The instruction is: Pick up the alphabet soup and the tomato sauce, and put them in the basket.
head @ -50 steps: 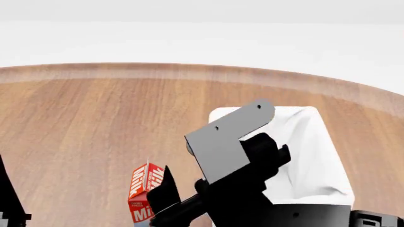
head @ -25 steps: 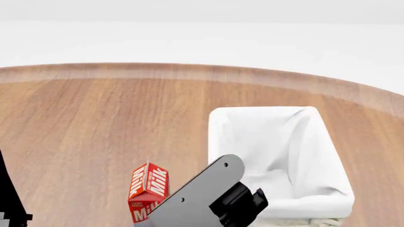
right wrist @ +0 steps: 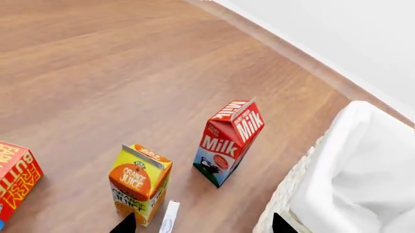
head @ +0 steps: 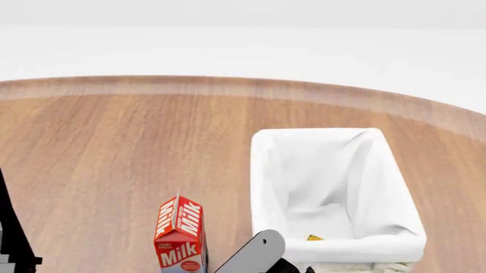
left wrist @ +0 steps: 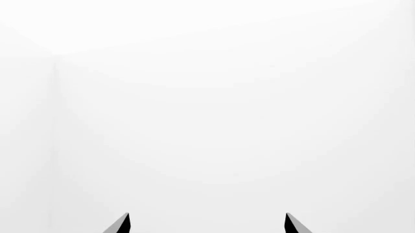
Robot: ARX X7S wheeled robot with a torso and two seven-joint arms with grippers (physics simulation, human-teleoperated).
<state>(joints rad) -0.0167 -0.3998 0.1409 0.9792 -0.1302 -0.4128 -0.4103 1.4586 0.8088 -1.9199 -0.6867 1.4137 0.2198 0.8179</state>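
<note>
the left wrist view shows the left gripper spread, empty before blank white; the head view shows the basket beside the milk carton, a yellow speck inside; the right wrist view shows the right gripper parted, empty above the orange juice carton.

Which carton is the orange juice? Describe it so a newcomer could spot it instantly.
Start at the big white-lined basket on the wooden table. Next to its wicker side stands the red milk carton, and just past that, further from the basket, is the orange juice carton. It is the only yellow one, with an orange circle on its front; its neighbours, the milk and the butter box, are red.
</note>
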